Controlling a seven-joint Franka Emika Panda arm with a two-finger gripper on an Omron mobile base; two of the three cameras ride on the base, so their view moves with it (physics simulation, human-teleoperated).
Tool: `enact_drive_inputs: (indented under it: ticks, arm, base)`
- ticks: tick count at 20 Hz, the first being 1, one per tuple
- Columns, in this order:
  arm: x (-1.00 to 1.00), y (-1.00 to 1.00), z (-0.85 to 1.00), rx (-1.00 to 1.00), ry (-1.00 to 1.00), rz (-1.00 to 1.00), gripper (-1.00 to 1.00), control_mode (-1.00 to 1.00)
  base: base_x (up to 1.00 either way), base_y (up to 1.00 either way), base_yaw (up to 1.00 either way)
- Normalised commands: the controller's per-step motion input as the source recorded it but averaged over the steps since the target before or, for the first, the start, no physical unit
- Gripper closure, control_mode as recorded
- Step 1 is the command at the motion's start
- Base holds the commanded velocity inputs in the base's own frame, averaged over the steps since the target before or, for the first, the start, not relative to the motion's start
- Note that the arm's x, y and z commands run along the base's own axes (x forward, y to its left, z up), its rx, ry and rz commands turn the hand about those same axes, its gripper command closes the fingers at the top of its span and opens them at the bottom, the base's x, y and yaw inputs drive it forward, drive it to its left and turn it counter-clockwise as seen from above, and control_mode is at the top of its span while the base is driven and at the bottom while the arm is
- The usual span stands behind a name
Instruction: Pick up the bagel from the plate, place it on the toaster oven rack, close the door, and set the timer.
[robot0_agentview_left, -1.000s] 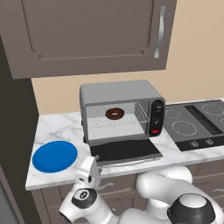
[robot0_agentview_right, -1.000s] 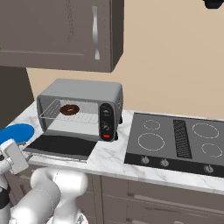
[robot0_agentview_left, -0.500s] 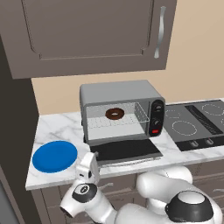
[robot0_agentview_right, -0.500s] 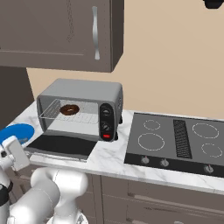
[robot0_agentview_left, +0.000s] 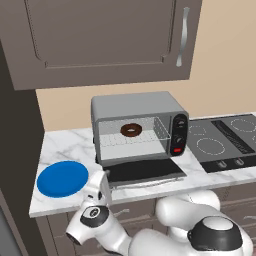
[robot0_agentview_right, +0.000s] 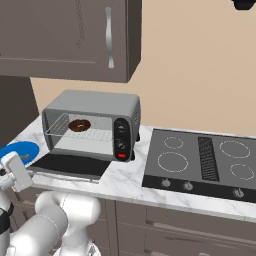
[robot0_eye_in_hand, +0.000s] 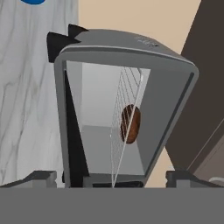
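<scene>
Inside toaster oven (robot0_agentview_left: 137, 127), bagel (robot0_agentview_left: 131, 130) on rack (robot0_agentview_left: 132, 137).

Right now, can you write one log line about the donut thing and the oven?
small dark brown ring bagel: on silvery wire rack | dark glass door: open | bright blue plate: bare | gripper: open

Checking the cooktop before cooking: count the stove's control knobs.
3 in view, in a row along the cooktop's front edge: left knob, middle knob just beside it, right knob far off. Another may be out of view on the right.
</scene>
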Motion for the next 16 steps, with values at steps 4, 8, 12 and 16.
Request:
enact_drive_inputs:
  ticks: [4, 8, 12, 16]
  arm:
    - [0.08, -0.06, 0.28, 0.00, 0.00, 0.00, -1.00, -1.00]
    - [0.00, -0.36, 0.20, -0.01, 0.00, -0.03, -1.00, -1.00]
    - [0.00, -0.46, 0.13, -0.01, 0.00, -0.03, -1.00, -1.00]
    - [0.00, -0.57, 0.14, 0.00, 0.00, -0.03, -1.00, -1.00]
  base:
    - [0.00, 0.00, 0.00]
    - [0.00, 0.00, 0.00]
    - [0.00, 0.00, 0.00]
    - [0.00, 0.00, 0.00]
